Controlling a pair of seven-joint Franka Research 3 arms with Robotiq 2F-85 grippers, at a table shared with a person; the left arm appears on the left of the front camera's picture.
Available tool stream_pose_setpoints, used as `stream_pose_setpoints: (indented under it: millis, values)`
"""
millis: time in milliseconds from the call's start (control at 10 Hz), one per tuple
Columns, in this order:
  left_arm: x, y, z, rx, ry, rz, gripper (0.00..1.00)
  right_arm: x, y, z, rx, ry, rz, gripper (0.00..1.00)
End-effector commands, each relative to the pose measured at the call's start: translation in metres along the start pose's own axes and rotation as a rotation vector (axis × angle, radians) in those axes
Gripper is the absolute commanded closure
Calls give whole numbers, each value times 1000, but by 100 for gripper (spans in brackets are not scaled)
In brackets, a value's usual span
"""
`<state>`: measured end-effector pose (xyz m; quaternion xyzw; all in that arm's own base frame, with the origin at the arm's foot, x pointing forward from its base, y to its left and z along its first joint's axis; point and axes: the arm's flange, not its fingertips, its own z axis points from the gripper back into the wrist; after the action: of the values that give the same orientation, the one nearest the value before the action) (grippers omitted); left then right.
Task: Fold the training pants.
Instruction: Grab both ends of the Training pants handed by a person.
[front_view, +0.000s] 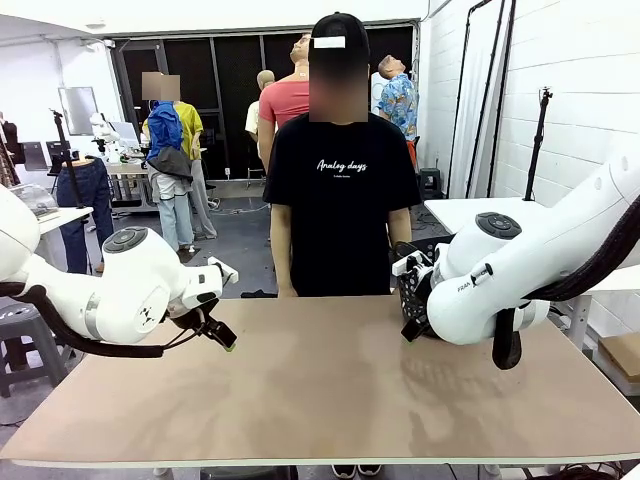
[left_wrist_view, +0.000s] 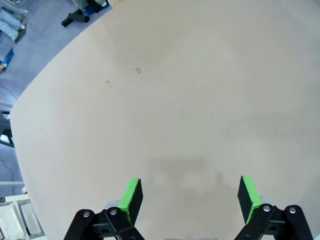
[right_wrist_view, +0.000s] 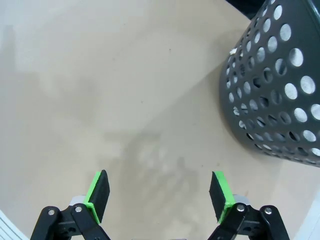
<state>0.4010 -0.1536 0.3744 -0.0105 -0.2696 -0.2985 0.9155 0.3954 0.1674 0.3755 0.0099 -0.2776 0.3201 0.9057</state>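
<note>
Hovering above the table (left_wrist_view: 175, 75), left tool (left_wrist_view: 190, 192) spread apart, right tool (right_wrist_view: 159, 192) likewise — right wrist view adds black basket (right_wrist_view: 280, 85)

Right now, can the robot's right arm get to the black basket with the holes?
Probably yes. The right arm holds its jaws open close beside the black basket, with just bare table between them and nothing blocking the way.

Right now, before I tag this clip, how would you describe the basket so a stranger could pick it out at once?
Start at the tan table and go towards its far right side. There, just ahead of the open right gripper, the basket stands on the tabletop. It is dark plastic pierced all over with round holes, unlike the smooth white right arm beside it.
</note>
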Motion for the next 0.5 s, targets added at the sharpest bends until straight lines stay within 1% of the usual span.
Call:
stream_pose_setpoints:
  millis: [0,100,400]
  values:
    - [12,-8,32,32,-1,7,0,2,-7,27,4,8,-13,0]
    - [17,-9,54,15,11,40,0,5,-10,48,-6,0,-10,0]
    - [23,-23,106,-11,44,57,0,11,-8,104,-39,-23,8,0]
